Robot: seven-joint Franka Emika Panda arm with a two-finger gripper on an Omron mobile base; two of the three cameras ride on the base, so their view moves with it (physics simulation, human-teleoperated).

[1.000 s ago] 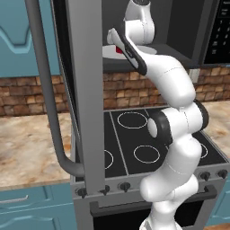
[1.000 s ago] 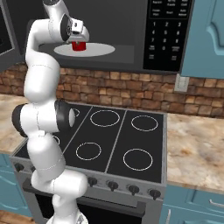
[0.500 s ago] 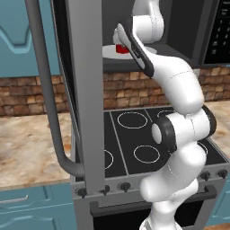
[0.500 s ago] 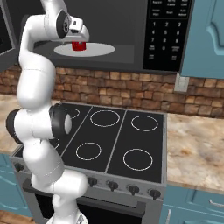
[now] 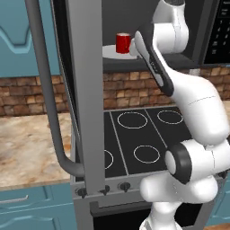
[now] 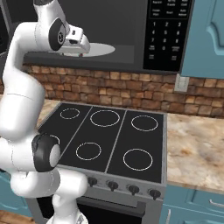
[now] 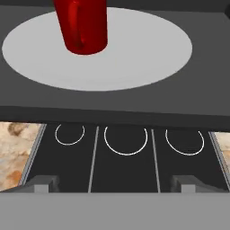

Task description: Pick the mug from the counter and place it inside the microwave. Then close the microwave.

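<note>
The mug (image 5: 122,43) stands on the microwave (image 6: 168,35) plate; my hand (image 7: 114,183), fingers apart, holds nothing. Next, I swing the door (image 5: 85,103) shut.

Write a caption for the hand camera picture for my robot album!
Red mug standing on the microwave's white plate, with the open pincer backed off above the black stovetop.

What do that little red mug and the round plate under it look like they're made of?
The small glossy red cylindrical mug looks like glazed ceramic: smooth, with soft highlights on its side, though in a rendered scene plastic is possible. The round white plate inside the microwave looks matte and flat, perhaps glass or ceramic; no shine settles it.
</note>
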